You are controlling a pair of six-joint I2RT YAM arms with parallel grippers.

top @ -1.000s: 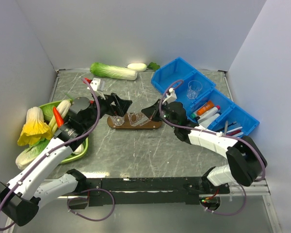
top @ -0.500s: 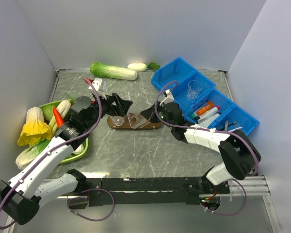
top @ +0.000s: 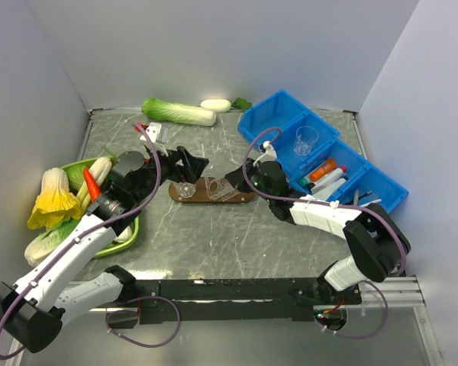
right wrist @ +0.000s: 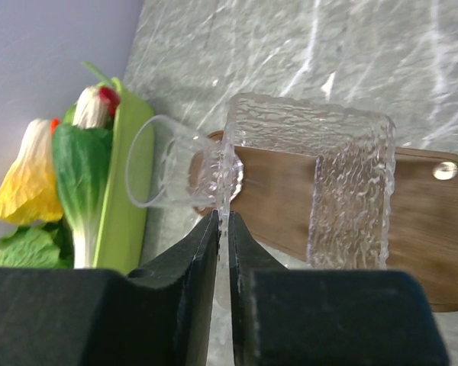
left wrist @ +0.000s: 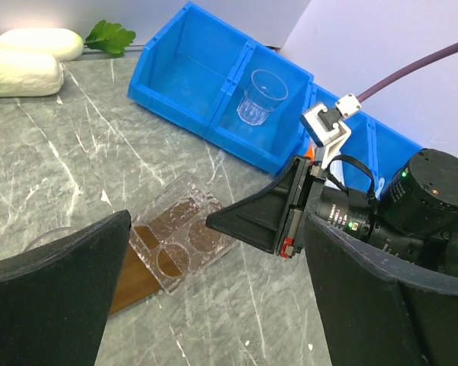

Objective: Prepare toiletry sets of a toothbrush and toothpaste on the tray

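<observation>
Two grippers at the tray (right wrist: 420, 229): left gripper (top: 191, 164) wide, empty; my right gripper (right wrist: 223, 217) nearly closed around the dish (right wrist: 343, 152) rim, grip unclear. Release slowly, dish flat.

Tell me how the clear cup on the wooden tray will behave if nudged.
The clear cup looks thin-walled and empty, so probably light. It stands at one end of the tray, so it may slide off or tip. Its smooth wall is likely slippery.
</observation>
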